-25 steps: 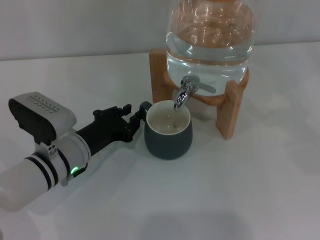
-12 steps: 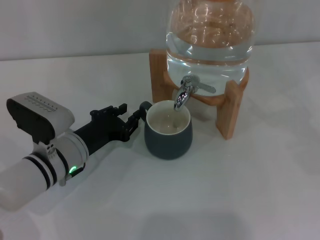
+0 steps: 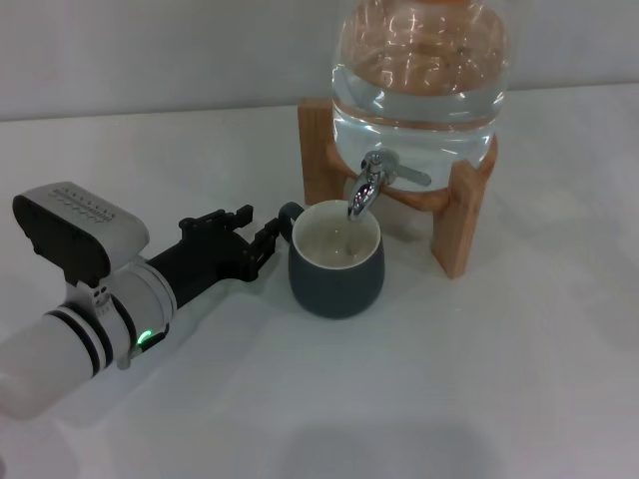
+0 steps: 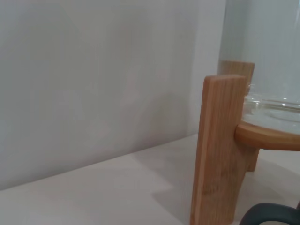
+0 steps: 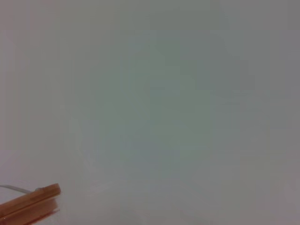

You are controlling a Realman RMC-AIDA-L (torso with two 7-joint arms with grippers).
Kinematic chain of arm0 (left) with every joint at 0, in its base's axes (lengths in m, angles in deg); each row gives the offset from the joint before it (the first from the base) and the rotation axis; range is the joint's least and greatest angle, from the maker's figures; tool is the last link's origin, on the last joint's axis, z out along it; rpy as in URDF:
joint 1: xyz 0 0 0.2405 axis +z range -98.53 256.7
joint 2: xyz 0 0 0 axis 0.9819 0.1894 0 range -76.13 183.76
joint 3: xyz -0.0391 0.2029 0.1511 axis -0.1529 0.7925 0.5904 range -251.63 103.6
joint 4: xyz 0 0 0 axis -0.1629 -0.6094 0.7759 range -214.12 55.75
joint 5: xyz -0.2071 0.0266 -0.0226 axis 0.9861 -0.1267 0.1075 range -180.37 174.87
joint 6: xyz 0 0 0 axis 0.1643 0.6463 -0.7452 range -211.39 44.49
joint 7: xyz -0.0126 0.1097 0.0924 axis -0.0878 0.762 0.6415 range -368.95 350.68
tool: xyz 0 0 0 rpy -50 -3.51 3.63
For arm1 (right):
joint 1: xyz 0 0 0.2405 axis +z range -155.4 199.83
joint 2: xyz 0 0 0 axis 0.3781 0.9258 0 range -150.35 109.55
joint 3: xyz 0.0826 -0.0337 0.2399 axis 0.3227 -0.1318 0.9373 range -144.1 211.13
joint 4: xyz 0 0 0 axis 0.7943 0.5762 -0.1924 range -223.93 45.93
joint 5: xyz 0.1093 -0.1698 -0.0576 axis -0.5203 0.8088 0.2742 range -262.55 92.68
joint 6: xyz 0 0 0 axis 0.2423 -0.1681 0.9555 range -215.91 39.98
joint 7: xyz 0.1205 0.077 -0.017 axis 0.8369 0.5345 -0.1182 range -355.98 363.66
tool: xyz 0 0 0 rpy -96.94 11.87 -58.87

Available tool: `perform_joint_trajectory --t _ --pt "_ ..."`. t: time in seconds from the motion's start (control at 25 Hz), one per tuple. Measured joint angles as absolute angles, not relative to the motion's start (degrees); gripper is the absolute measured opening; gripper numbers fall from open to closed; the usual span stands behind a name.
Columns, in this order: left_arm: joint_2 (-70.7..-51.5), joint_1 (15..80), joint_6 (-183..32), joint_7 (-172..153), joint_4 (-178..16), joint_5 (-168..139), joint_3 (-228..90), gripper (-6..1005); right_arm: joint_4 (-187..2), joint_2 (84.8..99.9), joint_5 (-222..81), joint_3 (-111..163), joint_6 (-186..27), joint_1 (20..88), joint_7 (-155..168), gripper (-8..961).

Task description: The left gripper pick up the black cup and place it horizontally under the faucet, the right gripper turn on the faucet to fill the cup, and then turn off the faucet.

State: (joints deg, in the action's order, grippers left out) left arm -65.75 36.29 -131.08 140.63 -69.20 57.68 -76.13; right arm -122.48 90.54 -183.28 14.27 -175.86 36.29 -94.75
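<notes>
The black cup [image 3: 335, 261] sits upright right under the faucet [image 3: 371, 183]. The left gripper [image 3: 262, 242] is beside its handle – jaws spread, not pinching – a careless pull-away could nudge the cup off-centre and spill.

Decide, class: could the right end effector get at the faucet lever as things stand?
Probably yes. The faucet lever juts out uncovered on the robot's right side, above the black cup; the left end effector sits at the cup's handle on the other side. The right end effector itself is out of view.
</notes>
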Motion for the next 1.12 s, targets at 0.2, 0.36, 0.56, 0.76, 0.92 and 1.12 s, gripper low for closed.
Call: perform_joint_trajectory --t 0.2,0.36,0.56,0.76,0.92,1.12 --pt "-65.73 36.3 -131.1 140.6 -69.7 57.7 -76.1 392 -122.3 90.5 -183.3 14.3 -175.9 36.4 -94.8 843" --pt "-65.71 36.3 -131.1 140.6 -69.9 57.7 -76.2 391 -122.3 90.51 -183.3 14.3 -175.8 36.4 -94.8 843" --pt "-65.7 36.3 -131.2 140.3 -69.9 57.7 -76.2 391 -122.3 90.52 -183.3 14.3 -175.8 36.4 -94.9 843" --pt "-65.49 38.1 -132.9 139.1 -69.8 57.6 -76.2 391 -122.3 90.34 -183.3 14.9 -175.7 36.1 -94.9 843" --pt "-65.29 40.5 -137.2 137.3 -71.4 57.6 -76.2 392 -122.3 90.22 -183.3 15.5 -175.7 36.0 -94.8 843" --pt "-65.27 42.3 -141.6 133.1 -74.9 57.1 -75.7 392 -122.3 90.19 -183.1 15.6 -175.6 36.4 -94.7 843"
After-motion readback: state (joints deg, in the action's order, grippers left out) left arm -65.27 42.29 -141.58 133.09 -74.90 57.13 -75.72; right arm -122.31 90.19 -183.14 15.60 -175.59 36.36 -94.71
